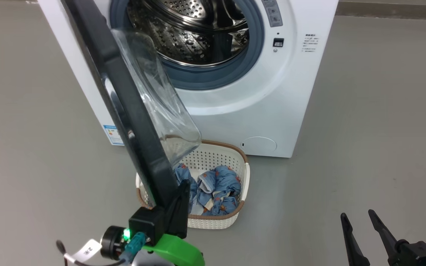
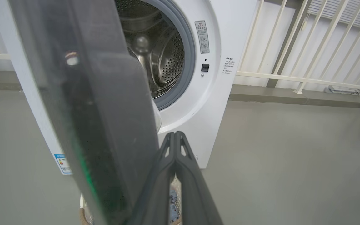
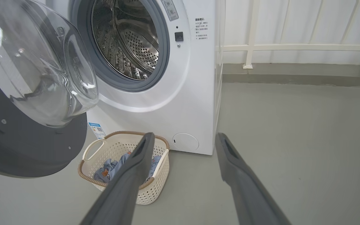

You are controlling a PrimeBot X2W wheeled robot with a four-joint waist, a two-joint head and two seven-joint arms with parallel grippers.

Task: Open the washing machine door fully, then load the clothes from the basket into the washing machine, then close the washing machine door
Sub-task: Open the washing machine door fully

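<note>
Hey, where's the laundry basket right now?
In the head view the basket sits on the floor just in front of the washing machine, low centre, partly behind the open washing machine door, with the clothes inside.

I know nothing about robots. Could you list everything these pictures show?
washing machine: one, white, standing on the floor
washing machine door: one, black rim with clear glass bowl, swung open on the left
drum: one, steel, inside the machine
gasket: one, blue-grey, ringing the drum's mouth
basket: one, cream with brown rim, on the floor before the machine
clothes: bundle, count unclear, blue with orange figures, in the basket
sticker: one, blue, low on the machine's front
railing: one, white, behind the machine
floor: grey
left claw: dark, shut, beside the door's lower edge
right claw: dark, open, holding nothing
</note>
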